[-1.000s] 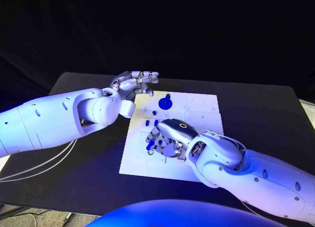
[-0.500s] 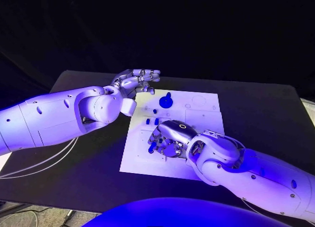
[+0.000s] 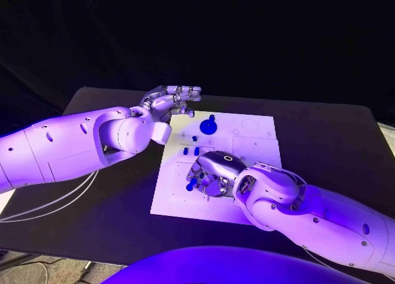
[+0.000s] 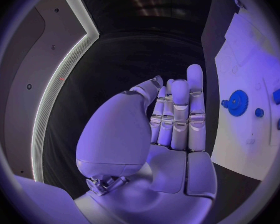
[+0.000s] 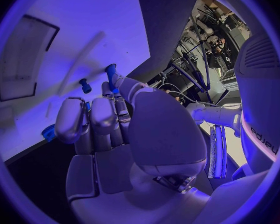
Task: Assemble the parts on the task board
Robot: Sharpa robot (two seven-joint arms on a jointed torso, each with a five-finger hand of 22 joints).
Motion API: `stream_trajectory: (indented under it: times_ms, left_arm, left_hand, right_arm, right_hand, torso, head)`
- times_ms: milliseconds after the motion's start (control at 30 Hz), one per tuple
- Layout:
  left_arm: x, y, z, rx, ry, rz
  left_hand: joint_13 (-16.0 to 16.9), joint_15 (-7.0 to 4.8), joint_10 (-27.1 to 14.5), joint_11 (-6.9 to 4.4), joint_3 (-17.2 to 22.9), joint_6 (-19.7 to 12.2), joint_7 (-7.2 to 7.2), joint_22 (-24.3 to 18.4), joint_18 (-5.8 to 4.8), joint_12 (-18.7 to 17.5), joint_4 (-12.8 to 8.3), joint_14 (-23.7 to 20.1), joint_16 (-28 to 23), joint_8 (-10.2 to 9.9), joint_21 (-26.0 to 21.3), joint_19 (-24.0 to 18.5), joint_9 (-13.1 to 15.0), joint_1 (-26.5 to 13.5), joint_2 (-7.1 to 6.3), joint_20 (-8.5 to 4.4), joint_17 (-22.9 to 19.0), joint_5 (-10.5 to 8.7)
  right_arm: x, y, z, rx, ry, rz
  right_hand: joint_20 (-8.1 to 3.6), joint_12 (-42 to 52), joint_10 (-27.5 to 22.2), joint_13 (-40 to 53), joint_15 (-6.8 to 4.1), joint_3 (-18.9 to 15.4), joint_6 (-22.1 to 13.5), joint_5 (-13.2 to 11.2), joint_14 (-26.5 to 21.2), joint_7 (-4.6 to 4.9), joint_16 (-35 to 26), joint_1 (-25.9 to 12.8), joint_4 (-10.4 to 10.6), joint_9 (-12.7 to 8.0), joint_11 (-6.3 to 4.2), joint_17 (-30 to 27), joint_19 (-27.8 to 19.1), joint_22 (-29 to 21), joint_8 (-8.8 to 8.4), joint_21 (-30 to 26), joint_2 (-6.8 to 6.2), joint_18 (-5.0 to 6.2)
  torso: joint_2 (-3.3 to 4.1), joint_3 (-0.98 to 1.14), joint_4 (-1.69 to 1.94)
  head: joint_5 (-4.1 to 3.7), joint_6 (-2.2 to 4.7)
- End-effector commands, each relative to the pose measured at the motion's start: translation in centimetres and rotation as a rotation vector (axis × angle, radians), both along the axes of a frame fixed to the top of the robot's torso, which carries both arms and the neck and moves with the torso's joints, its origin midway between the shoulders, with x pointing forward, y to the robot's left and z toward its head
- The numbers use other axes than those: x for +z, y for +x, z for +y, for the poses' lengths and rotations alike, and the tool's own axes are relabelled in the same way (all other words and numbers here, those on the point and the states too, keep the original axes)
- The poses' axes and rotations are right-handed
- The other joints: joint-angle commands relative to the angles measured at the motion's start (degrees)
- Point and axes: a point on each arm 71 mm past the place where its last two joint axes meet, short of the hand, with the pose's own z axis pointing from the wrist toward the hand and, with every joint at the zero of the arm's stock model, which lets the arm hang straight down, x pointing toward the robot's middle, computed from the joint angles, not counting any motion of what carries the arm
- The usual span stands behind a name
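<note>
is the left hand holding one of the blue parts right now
No. In the left wrist view the left hand has its fingers straight and together with nothing in them, and the blue gear sits apart on the white board.

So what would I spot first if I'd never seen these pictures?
Probably the two big white arms reaching in over the black table. The right hand is held above the white board, among small blue parts, with one blue peg at its fingertips. The left hand is raised empty at the board's far corner, near a blue gear.
</note>
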Motion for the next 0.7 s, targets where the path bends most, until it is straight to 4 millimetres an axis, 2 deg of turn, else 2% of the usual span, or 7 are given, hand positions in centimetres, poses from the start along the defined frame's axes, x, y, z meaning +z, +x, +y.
stream_trajectory:
  times_ms: [33,133,267,400,467,533,700]
  left_arm:
    - [0.11,-0.05,-0.23,-0.019,-0.009,-0.008]
    - [0.11,-0.05,-0.25,-0.019,-0.009,-0.008]
    - [0.11,-0.04,-0.28,-0.019,-0.009,-0.008]
    - [0.10,-0.05,-0.25,-0.018,-0.009,-0.007]
    - [0.10,-0.05,-0.22,-0.018,-0.008,-0.007]
    - [0.10,-0.05,-0.21,-0.019,-0.008,-0.006]
    - [0.07,-0.03,-0.19,-0.021,-0.008,-0.004]
  left_hand:
    - [0.09,-0.08,-0.36,-0.06,-0.01,-0.05,0.26,-0.07,0.57,0.14,-0.35,-0.30,-0.07,0.37,-0.39,-0.26,-0.07,0.37,0.32,-0.06,-0.07,0.23]
    - [0.09,-0.08,-0.36,-0.06,-0.01,-0.05,0.26,-0.07,0.57,0.14,-0.35,-0.30,-0.07,0.37,-0.39,-0.26,-0.07,0.37,0.32,-0.06,-0.07,0.23]
    - [0.09,-0.08,-0.36,-0.06,-0.01,-0.05,0.26,-0.07,0.57,0.14,-0.35,-0.30,-0.07,0.37,-0.39,-0.26,-0.07,0.37,0.32,-0.06,-0.07,0.23]
    - [0.09,-0.08,-0.36,-0.06,-0.01,-0.05,0.26,-0.07,0.57,0.14,-0.35,-0.30,-0.07,0.37,-0.39,-0.26,-0.07,0.37,0.32,-0.06,-0.07,0.23]
    - [0.09,-0.08,-0.36,-0.06,-0.01,-0.05,0.26,-0.07,0.57,0.14,-0.35,-0.30,-0.07,0.37,-0.39,-0.26,-0.07,0.37,0.32,-0.06,-0.07,0.23]
    - [0.09,-0.08,-0.36,-0.06,-0.01,-0.05,0.26,-0.07,0.57,0.14,-0.35,-0.30,-0.07,0.37,-0.39,-0.26,-0.07,0.37,0.32,-0.06,-0.07,0.23]
    - [0.15,-0.08,-0.48,-0.04,-0.09,-0.06,0.27,-0.09,0.58,0.31,-0.44,-0.37,-0.05,0.39,-0.41,-0.28,-0.08,0.35,0.38,-0.05,-0.18,0.22]
  right_arm:
    - [-0.12,-0.23,0.29,0.020,-0.044,-0.041]
    - [-0.16,-0.49,0.62,0.031,-0.050,-0.054]
    - [-0.35,-0.82,1.07,0.045,-0.055,-0.061]
    - [-0.42,-0.90,1.21,0.044,-0.048,-0.063]
    - [-0.41,-0.88,1.19,0.038,-0.040,-0.066]
    - [-0.36,-0.87,1.18,0.033,-0.031,-0.072]
    - [-0.21,-0.89,0.96,0.017,-0.009,-0.091]
  right_hand:
    - [0.13,0.18,1.40,0.07,0.20,0.41,0.10,0.20,0.90,0.26,0.06,-0.11,-0.02,0.09,-0.96,-0.09,-0.15,-0.06,0.00,0.09,0.35,-0.56]
    - [0.17,-0.01,1.27,0.05,0.24,0.41,-0.02,0.17,0.83,0.29,0.00,-0.36,-0.14,0.07,-0.92,-0.19,-0.24,-0.11,-0.09,0.05,0.15,-0.54]
    - [0.50,-1.17,-0.28,-0.11,0.71,0.25,-1.51,0.20,0.28,0.81,-1.31,-1.82,0.00,-0.29,-0.34,-1.95,-1.24,-1.54,-0.65,-0.91,-0.52,-0.25]
    - [1.33,-1.66,-5.14,-0.28,1.77,-0.99,-4.51,0.15,-0.56,1.86,-3.55,-4.15,0.67,-0.76,0.88,-4.73,-2.96,-4.24,-0.76,-2.88,-2.20,0.28]
    - [1.82,-1.54,-8.56,-0.22,2.20,-2.52,-7.48,0.11,-0.83,2.10,-4.40,-5.04,0.82,-0.86,1.33,-5.77,-3.95,-5.91,-0.74,-4.17,-3.11,0.66]
    - [2.05,-1.34,-11.01,-0.12,2.29,-4.08,-9.65,0.22,-1.01,1.99,-5.17,-5.03,0.66,-0.79,1.55,-6.76,-4.50,-7.06,-0.68,-5.09,-3.13,0.93]
    - [2.23,-1.32,-13.02,-0.11,2.44,-5.67,-10.65,0.85,-1.38,2.01,-6.79,-4.31,0.14,-0.75,1.81,-8.71,-4.75,-8.11,-0.66,-5.92,-2.59,1.09]
  torso:
    - [0.01,-0.01,-0.02]
    - [-0.01,-0.04,0.01]
    - [0.01,-0.04,0.02]
    - [0.00,-0.03,0.01]
    - [-0.03,-0.04,-0.02]
    - [-0.03,-0.04,-0.02]
    - [-0.08,0.02,0.00]
  head:
    - [-0.01,-0.02]
    - [-0.05,-0.03]
    - [-0.05,-0.06]
    - [-0.02,-0.07]
    - [0.03,-0.13]
    - [0.03,-0.13]
    - [-0.17,0.03]
